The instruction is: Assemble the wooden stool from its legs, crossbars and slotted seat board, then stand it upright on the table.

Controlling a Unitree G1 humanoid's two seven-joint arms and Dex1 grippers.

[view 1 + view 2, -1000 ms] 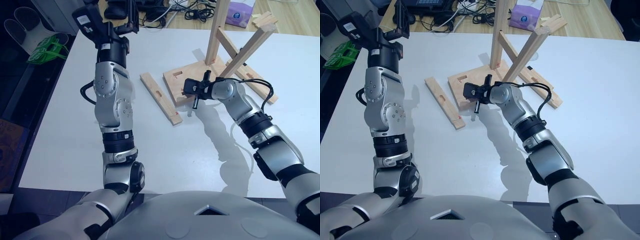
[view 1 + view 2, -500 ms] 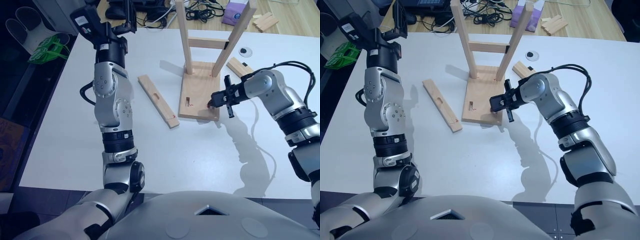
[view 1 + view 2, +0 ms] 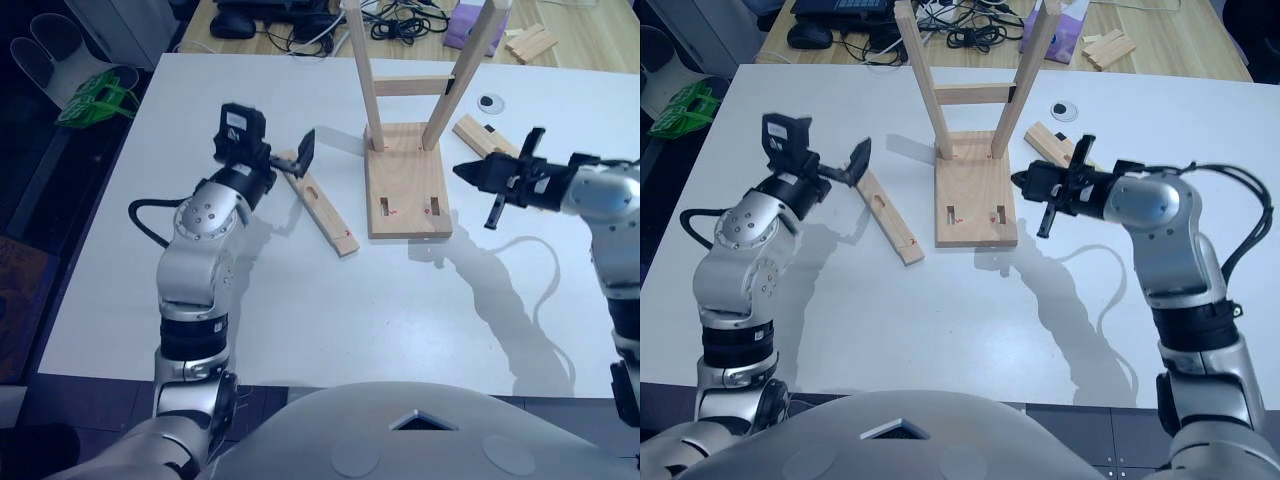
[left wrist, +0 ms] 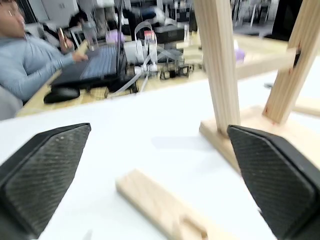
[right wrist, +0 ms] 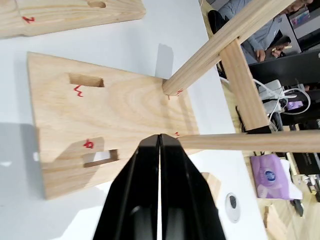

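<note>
Seat board: there it is, the seat board [image 3: 405, 185], lying flat on the white table [image 3: 330, 300], just right of centre in the head views.
Legs: two legs [image 3: 362, 70] stand straight up from the board's far edge and run off the top of the frame. A crossbar [image 3: 410, 85] ties them together high up.
Slots: two slots [image 3: 385, 207] sit side by side along the board's near edge. The right wrist view brings them in close [image 5: 86, 80], each with a red scribble beside it that the head views give as mere specks.
Slotted plank: a loose slotted plank [image 3: 320, 200] lies diagonally on the table, left of the board and apart from it.
Long piece: a long wooden piece [image 3: 478, 135] lies flat to the right of the legs, in the upper right.
Left gripper: the left gripper [image 3: 300, 158] is at the plank's upper end, left of centre. The head views offer one dark finger, but the left wrist view lays out both pads [image 4: 45, 170], spread wide, with the plank's end lying between them farther on. Whether anything touches, I cannot tell.
Right gripper: the right gripper [image 3: 480, 175] is off the board's right edge, pointing at it without contact. In its wrist view the fingers are pressed together, only a hairline seam between them.
Far side: a round disc [image 3: 490, 101] sits on the table, and the right wrist view adds a purple tissue box [image 5: 272, 175].
</note>
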